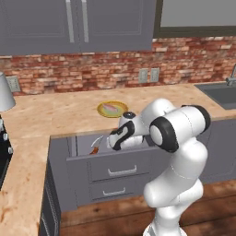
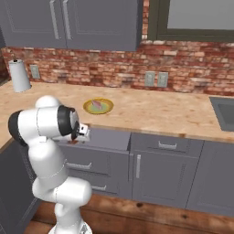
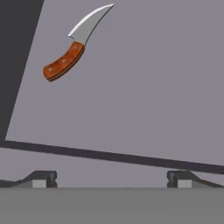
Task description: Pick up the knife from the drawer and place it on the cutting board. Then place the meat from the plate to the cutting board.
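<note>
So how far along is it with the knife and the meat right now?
Done: the drawer is pulled open. In hand: the open gripper is over the drawer floor, empty, while the knife lies loose, off to one side of the fingertips. Left: grasp the knife and carry it to the cutting board, then move the meat, which sits on the plate.

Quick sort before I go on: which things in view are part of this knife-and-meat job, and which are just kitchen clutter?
Job items:
knife, lying in the open drawer
meat on the plate
gripper, open above the drawer floor

Just there:
sink
wall outlets
white paper towel roll
upper cabinets
</note>
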You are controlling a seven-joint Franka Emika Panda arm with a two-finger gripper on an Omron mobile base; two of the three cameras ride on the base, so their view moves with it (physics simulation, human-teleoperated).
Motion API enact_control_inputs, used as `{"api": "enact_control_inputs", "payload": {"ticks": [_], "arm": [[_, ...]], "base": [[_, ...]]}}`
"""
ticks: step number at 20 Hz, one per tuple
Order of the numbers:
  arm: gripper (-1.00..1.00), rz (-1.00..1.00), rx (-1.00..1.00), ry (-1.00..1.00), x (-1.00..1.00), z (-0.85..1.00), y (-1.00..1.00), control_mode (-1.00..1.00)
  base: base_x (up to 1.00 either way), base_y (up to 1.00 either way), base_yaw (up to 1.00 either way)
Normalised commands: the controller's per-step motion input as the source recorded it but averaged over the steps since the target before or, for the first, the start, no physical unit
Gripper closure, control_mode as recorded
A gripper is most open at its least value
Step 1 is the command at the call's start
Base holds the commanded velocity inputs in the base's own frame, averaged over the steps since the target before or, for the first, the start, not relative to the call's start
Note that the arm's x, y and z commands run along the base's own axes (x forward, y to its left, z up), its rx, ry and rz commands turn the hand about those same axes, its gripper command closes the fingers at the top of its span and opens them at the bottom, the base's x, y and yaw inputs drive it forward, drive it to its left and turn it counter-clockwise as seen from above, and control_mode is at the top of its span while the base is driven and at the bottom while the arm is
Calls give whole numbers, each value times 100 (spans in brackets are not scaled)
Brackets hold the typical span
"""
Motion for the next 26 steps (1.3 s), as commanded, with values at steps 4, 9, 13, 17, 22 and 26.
{"api": "enact_control_inputs", "payload": {"ticks": [4, 9, 13, 17, 22, 26], "arm": [[-100, 0, 0, 0, 21, -20, 0, -100], [-100, 0, 0, 0, 19, -21, 0, -100], [-100, 0, 0, 0, 3, -15, 1, -100], [-100, -4, 0, 2, -8, 0, 1, -100], [-100, -9, 0, 6, -50, 0, 0, -100], [-100, -11, 0, 10, -91, 0, 0, -100]], "base": [[0, 0, 0], [0, 0, 0], [0, 0, 0], [0, 0, 0], [0, 0, 0], [0, 0, 0]]}}
